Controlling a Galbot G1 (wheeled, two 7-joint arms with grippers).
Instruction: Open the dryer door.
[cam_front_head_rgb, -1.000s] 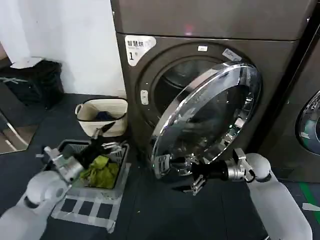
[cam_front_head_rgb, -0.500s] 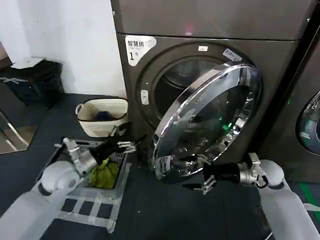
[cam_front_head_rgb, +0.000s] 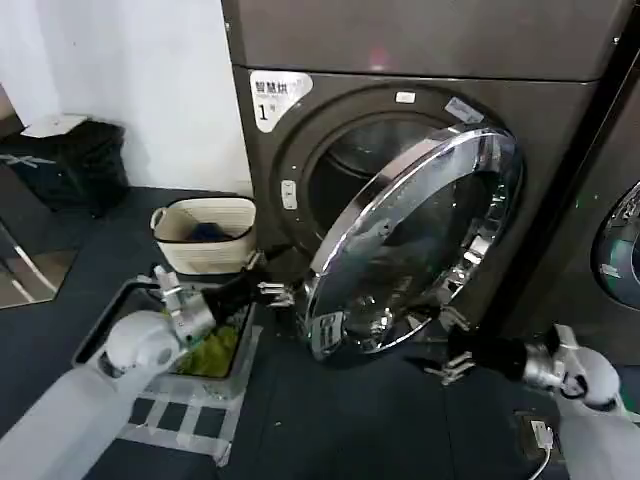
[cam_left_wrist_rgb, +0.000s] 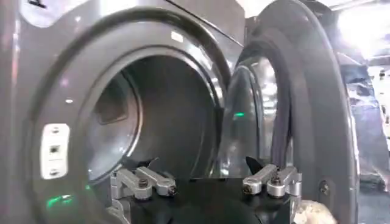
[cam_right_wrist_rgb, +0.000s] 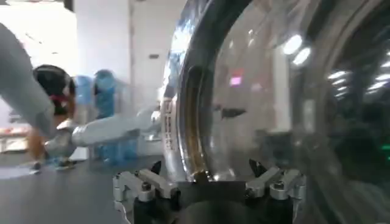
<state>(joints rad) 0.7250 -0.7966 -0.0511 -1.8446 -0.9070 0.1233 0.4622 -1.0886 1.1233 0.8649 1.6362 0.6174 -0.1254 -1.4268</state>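
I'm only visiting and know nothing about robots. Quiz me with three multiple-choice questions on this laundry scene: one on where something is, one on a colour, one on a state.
1. Where is the left gripper?
A. at the door's free edge, by the drum opening
B. on top of the machine
C. inside the cream basket

2. What colour is the cloth in the grey crate?
A. red
B. yellow-green
C. blue

3. What state is the dryer door in?
A. latched shut
B. lying on the floor
C. swung partly open

Answers:
1. A, its fingers reach between the chrome rim and the dryer front.
2. B, the cloth is plainly yellow-green.
3. C, the drum opening shows behind the angled door, while the right gripper sits low beside it.
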